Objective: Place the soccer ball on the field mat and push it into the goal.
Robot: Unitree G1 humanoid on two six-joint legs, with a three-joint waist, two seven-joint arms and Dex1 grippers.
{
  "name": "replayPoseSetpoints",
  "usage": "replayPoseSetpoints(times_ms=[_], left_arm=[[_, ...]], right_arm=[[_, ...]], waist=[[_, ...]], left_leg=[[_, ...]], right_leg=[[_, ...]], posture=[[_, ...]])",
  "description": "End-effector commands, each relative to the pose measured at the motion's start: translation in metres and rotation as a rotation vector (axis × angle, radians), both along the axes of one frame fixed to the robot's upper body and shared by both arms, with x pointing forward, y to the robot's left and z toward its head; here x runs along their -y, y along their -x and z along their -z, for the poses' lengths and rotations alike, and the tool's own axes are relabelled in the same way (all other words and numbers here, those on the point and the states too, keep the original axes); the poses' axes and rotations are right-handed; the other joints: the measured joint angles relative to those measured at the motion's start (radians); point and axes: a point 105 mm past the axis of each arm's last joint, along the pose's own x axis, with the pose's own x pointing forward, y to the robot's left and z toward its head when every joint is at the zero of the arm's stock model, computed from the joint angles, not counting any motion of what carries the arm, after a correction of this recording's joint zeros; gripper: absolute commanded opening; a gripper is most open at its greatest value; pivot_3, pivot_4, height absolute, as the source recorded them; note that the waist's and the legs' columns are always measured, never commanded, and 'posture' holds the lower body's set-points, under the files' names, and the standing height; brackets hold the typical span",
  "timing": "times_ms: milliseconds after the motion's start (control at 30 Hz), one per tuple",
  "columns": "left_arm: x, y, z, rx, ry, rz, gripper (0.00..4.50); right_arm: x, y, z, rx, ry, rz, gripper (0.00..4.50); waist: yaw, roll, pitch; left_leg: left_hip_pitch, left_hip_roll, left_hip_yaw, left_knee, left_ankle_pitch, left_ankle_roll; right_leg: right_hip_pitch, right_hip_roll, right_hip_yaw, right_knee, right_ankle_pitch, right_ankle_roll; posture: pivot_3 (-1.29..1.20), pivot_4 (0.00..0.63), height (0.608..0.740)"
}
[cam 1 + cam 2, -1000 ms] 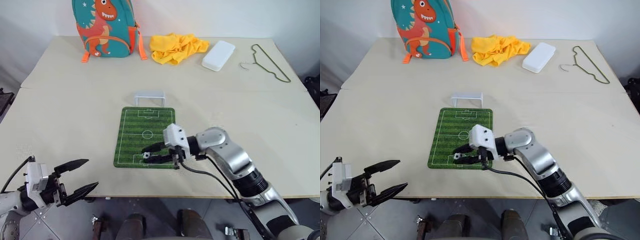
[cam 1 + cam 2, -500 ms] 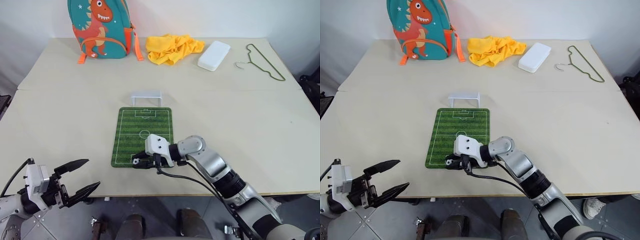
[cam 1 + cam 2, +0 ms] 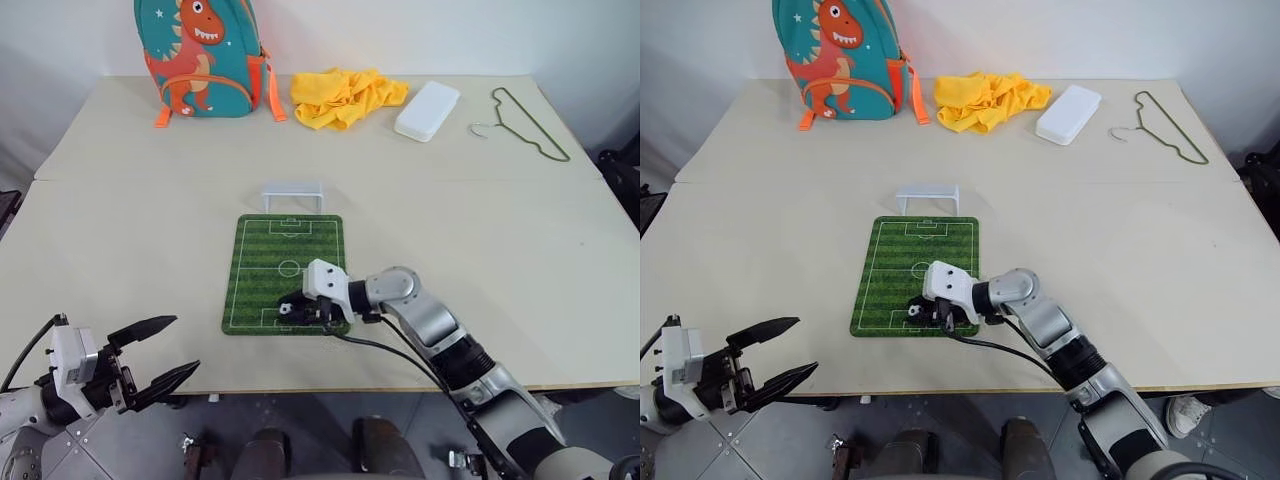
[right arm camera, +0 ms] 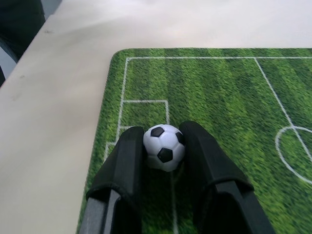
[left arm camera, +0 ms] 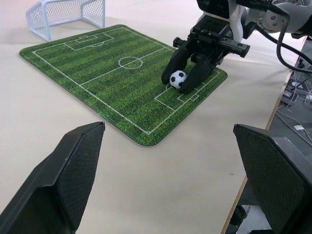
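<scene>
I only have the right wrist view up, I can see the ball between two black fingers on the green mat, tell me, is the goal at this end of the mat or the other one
Observer: The other end. The goal stands just past the far short edge of the field mat, and the right gripper holds the soccer ball at the near end.
Operator: Is the ball down on the mat or up in the air?
Observer: In the left wrist view it sits on the grass at the near penalty box, between the fingers.
Operator: Where's the other arm?
Observer: The left gripper is open, over the table near its near edge, left of the mat.
Operator: Anything between ball and goal?
Observer: No, the mat between them is bare.
</scene>
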Motion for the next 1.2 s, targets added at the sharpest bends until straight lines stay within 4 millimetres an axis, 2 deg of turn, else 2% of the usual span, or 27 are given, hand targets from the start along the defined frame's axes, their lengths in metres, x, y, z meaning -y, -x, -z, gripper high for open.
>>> replayPoseSetpoints(times_ms=[33,233,500,700,900,1200], left_arm=[[-0.001,0.001,-0.007,0.030,-0.005,0.008,4.50],[-0.002,0.000,-0.008,0.032,-0.005,0.014,4.50],[-0.002,-0.002,-0.008,0.036,-0.008,0.017,4.50],[-0.003,-0.003,-0.009,0.039,-0.004,0.016,4.50],[-0.003,-0.003,-0.008,0.039,0.004,0.011,4.50],[-0.001,-0.003,-0.008,0.042,0.011,0.012,4.50]], right_arm=[[-0.003,0.010,-0.003,0.011,-0.010,-0.055,0.85],[-0.004,0.015,0.004,-0.004,0.003,-0.071,0.85],[-0.002,0.012,0.009,-0.029,0.021,-0.044,0.85],[-0.004,0.018,0.003,0.013,-0.015,-0.091,2.80],[-0.007,0.017,-0.006,0.027,-0.061,-0.099,2.80],[-0.006,0.023,-0.006,0.018,-0.067,-0.141,2.80]], waist=[[-0.002,0.000,0.000],[-0.009,0.000,0.000],[-0.013,0.000,0.000],[-0.014,0.000,0.000],[-0.014,0.000,0.000],[-0.014,0.000,0.000]], left_leg=[[0.000,0.000,0.000,0.000,0.000,0.000],[0.000,0.000,0.000,0.000,0.000,0.000],[0.000,0.000,0.000,0.000,0.000,0.000],[0.001,0.000,0.000,0.000,0.000,0.000],[0.001,0.000,0.000,0.000,0.000,0.000],[0.001,0.000,0.000,0.000,0.000,0.000]], right_leg=[[0.000,0.000,0.000,0.000,0.000,0.000],[0.000,0.000,0.000,0.000,0.000,0.000],[0.000,0.000,0.000,0.000,0.000,0.000],[0.000,0.000,0.000,0.000,0.000,0.000],[0.000,0.000,0.000,0.000,0.000,0.000],[0.000,0.000,0.000,0.000,0.000,0.000]], posture=[[0.00,0.150,0.740],[0.00,0.150,0.740],[0.00,0.150,0.740],[0.00,0.150,0.740],[0.00,0.150,0.740],[0.00,0.150,0.740]])
